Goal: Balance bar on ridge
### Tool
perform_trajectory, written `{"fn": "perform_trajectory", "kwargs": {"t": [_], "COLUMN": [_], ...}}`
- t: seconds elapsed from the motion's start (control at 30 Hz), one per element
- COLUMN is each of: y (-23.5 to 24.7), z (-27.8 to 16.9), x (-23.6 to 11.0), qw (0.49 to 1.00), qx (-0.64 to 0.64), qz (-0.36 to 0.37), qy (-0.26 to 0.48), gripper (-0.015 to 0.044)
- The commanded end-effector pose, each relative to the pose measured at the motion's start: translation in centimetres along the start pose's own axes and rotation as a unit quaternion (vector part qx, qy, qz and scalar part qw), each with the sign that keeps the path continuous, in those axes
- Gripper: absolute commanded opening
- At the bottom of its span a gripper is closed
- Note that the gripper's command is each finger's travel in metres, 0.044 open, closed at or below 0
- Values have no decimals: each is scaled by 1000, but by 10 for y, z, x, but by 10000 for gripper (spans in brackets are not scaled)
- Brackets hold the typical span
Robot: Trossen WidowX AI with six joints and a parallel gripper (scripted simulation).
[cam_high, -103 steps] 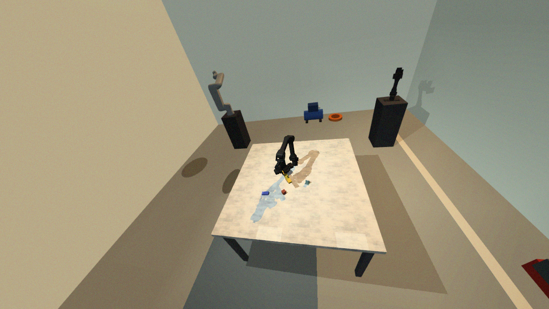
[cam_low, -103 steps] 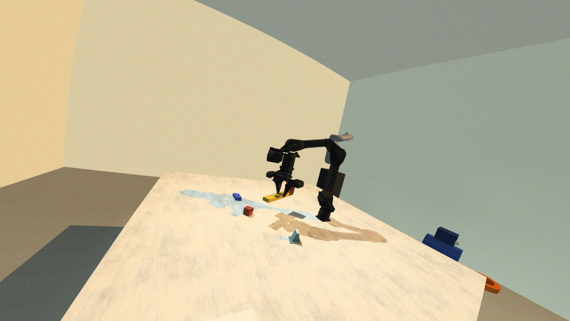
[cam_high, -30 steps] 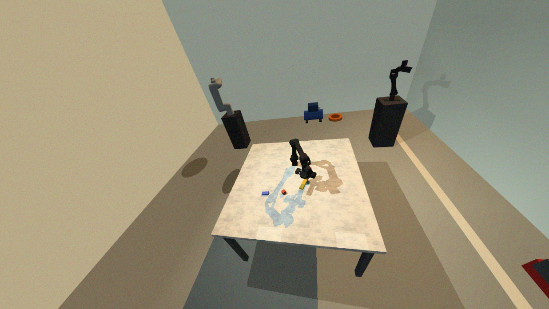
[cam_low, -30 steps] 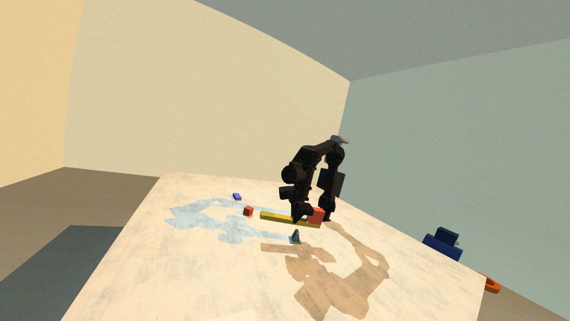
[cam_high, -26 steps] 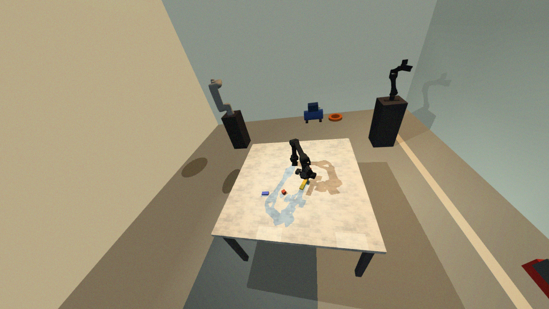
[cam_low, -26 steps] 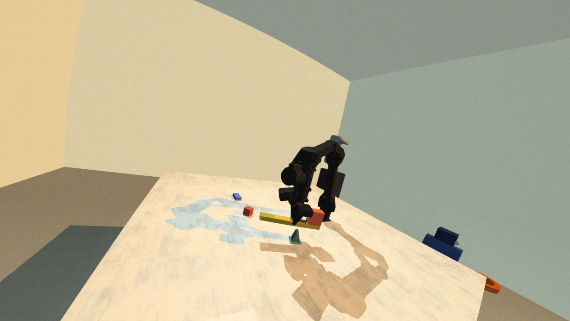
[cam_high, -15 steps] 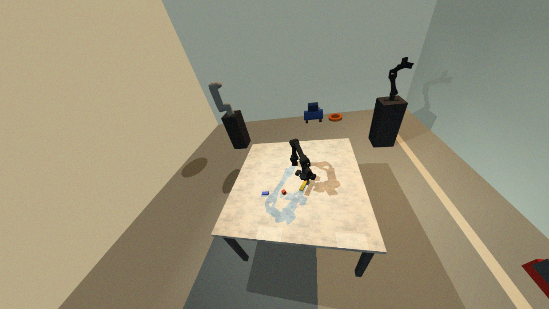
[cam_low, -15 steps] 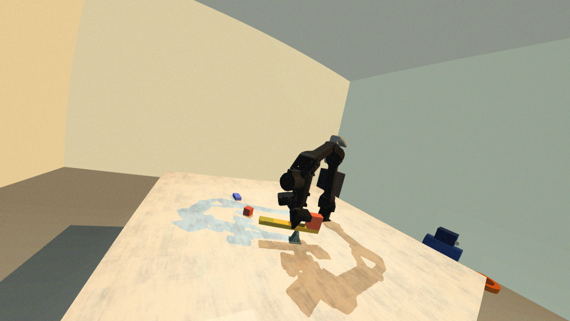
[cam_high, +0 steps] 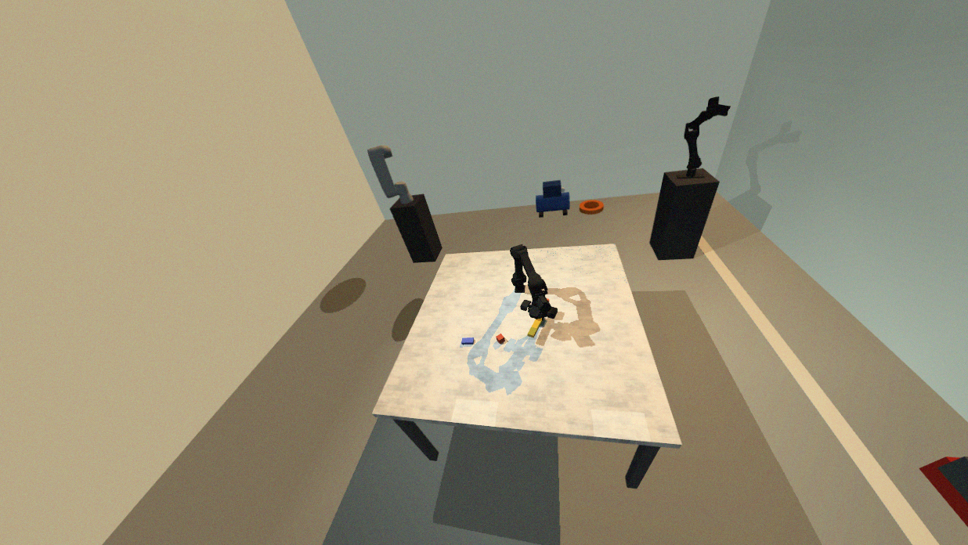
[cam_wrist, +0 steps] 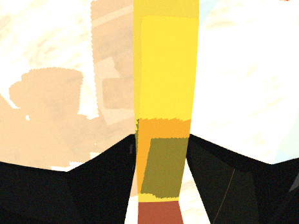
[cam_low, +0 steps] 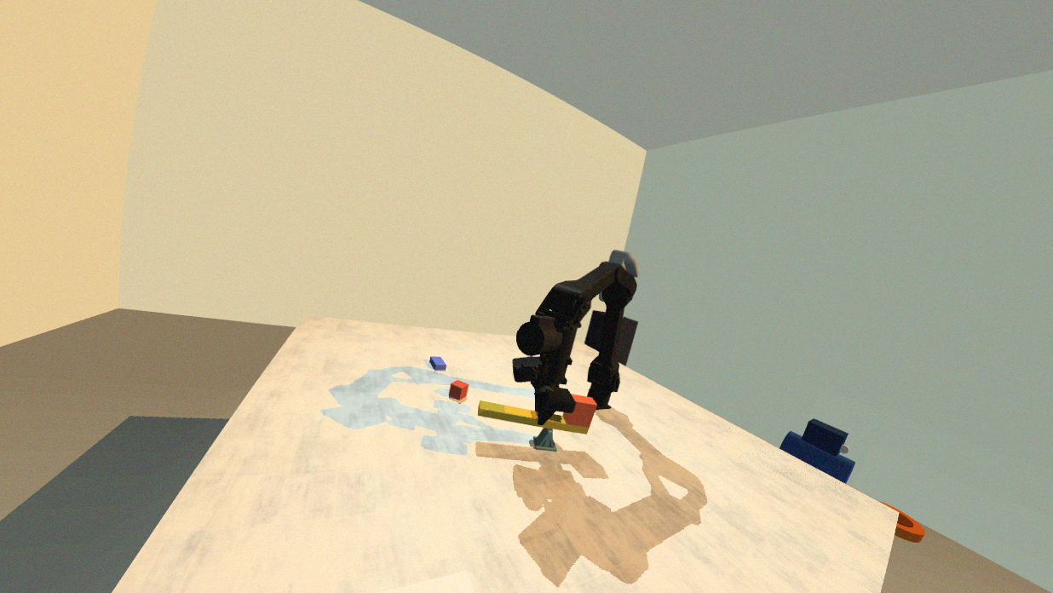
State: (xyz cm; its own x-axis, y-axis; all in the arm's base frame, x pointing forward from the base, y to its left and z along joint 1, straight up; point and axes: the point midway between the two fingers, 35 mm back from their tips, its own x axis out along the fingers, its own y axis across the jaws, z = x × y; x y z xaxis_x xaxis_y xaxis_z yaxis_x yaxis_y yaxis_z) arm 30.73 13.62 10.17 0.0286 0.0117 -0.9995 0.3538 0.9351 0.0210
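A long yellow bar (cam_high: 534,328) (cam_low: 508,413) (cam_wrist: 167,71) carries a red block (cam_low: 584,409) (cam_wrist: 159,212) on one end. My gripper (cam_low: 545,417) (cam_wrist: 160,140) is shut on the bar, near the block end. The bar is off the table. In the exterior view it slopes down a little towards the block. The small dark green ridge (cam_low: 544,441) stands on the table just under the bar, roughly below my fingers. I cannot tell whether bar and ridge touch. In the wrist view the ridge is hidden.
A loose red cube (cam_high: 500,338) (cam_low: 457,390) and a small blue block (cam_high: 467,341) (cam_low: 437,363) lie on the table (cam_high: 576,399) (cam_low: 294,500), beyond the bar's free end in the exterior view. Shadows of the arm and bar fall around the ridge.
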Motion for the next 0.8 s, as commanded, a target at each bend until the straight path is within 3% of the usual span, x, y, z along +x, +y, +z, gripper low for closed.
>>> {"fn": "perform_trajectory", "kwargs": {"t": [0.0,0.77], "y": [1,0], "z": [0,0], "x": [0,2], "qw": [1000,1000], "qx": [1,1], "qz": [2,2], "qy": [-1,-1], "gripper": [0,0]}}
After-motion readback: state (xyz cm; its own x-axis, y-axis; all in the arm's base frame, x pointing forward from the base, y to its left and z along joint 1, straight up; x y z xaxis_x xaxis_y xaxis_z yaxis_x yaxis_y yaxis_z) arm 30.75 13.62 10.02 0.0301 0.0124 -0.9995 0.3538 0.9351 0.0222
